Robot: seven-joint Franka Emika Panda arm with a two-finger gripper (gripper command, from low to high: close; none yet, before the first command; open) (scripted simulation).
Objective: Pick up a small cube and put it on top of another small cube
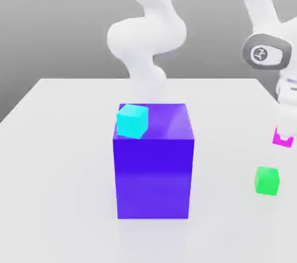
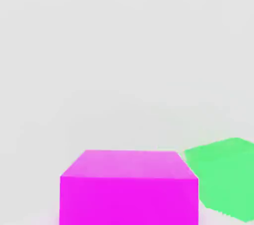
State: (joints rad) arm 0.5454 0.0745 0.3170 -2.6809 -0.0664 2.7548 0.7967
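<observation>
While the arm hangs over the right side of the table, this is how things stand:

Gripper: the gripper (image 1: 283, 134) is at the exterior view's right edge, its lower end right at the magenta cube. It seems closed around that cube, though I can't make out the fingers themselves, so that is my reading.

Magenta cube: the magenta cube (image 1: 282, 139) looks to be off the table (image 1: 58, 140), raised above the level of the green one. In the hand view the magenta cube (image 2: 129, 187) sits close under the camera, which fits a cube being carried.

Green cube: the green cube (image 1: 267, 180) rests on the table, near the magenta cube and lower in the exterior view. In the hand view the green cube (image 2: 225, 177) lies just beside the magenta one, not under it.

Other things: a large blue-purple block (image 1: 154, 163) stands mid-table with a small cyan cube (image 1: 132, 121) on its top corner, well apart from the action.

Done, as I judge it: the pick-up.

Left to do: line the magenta cube up over the green one, lower it, let go.
</observation>
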